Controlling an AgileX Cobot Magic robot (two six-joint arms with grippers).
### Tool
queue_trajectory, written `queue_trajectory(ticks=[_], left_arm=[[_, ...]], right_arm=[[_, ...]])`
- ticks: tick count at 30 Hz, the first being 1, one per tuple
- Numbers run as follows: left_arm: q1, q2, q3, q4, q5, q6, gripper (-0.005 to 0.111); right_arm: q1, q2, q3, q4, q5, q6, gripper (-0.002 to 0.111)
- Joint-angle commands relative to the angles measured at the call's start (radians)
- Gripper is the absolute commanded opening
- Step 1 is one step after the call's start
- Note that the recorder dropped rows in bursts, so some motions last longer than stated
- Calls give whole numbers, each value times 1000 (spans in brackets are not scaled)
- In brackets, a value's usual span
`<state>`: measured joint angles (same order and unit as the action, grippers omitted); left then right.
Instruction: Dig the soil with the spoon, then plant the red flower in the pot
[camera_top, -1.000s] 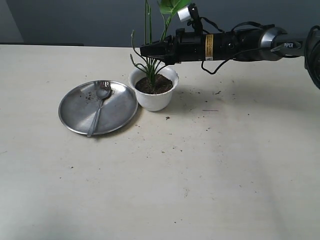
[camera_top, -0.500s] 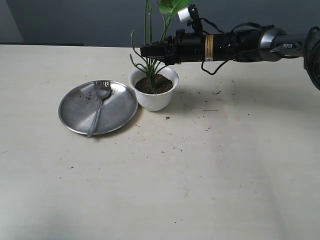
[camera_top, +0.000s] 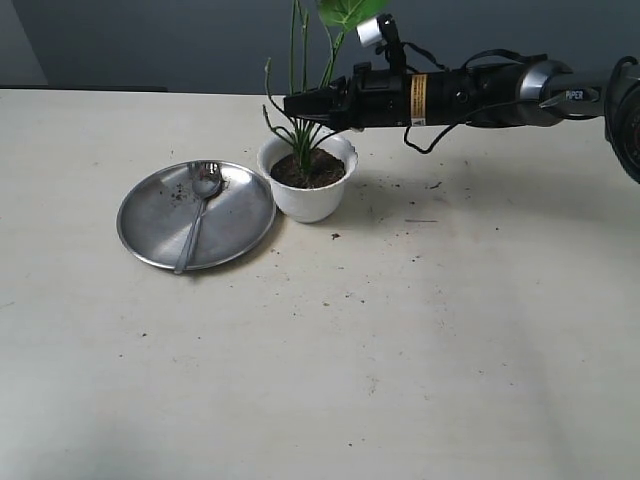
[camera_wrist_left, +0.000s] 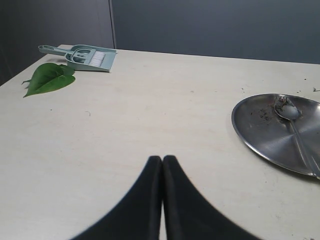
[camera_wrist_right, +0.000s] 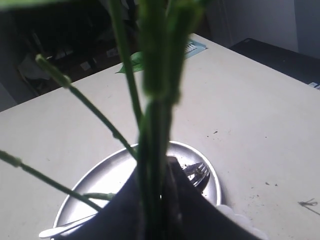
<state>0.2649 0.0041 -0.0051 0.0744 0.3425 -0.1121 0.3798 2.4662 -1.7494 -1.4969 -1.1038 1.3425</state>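
The left gripper (camera_wrist_left: 162, 161) hovers over bare tabletop (camera_top: 400, 350), its jaws pressed together with nothing between them. Left of centre lies a round steel plate (camera_top: 150, 215) flecked with crumbs of earth. The spoon (camera_top: 198, 210) rests on it, bowl at the far end, its long handle running toward the near side and slightly left until it reaches the plate's near rim. Just right of the plate, touching or almost touching it, stands the white pot (camera_top: 308, 200), filled with dark soil (camera_top: 320, 172). The red flower (camera_top: 302, 140) stands in that soil, its thin green stems rising roughly upright, long axis vertical, a broad leaf (camera_top: 348, 10) at the top; the petals are out of frame. The right gripper (camera_top: 297, 103) reaches in level from the right, its jaws closed on the stems above the pot.
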Motion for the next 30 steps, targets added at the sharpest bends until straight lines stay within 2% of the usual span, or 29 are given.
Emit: queue_trajectory(ticks=[1, 30], left_arm=[[-7, -4, 5, -11, -7, 0, 0], [-7, -4, 5, -11, -7, 0, 0]], right_arm=[[9, 74, 40, -247, 108, 21, -1], [9, 51, 40, -196, 91, 17, -1]])
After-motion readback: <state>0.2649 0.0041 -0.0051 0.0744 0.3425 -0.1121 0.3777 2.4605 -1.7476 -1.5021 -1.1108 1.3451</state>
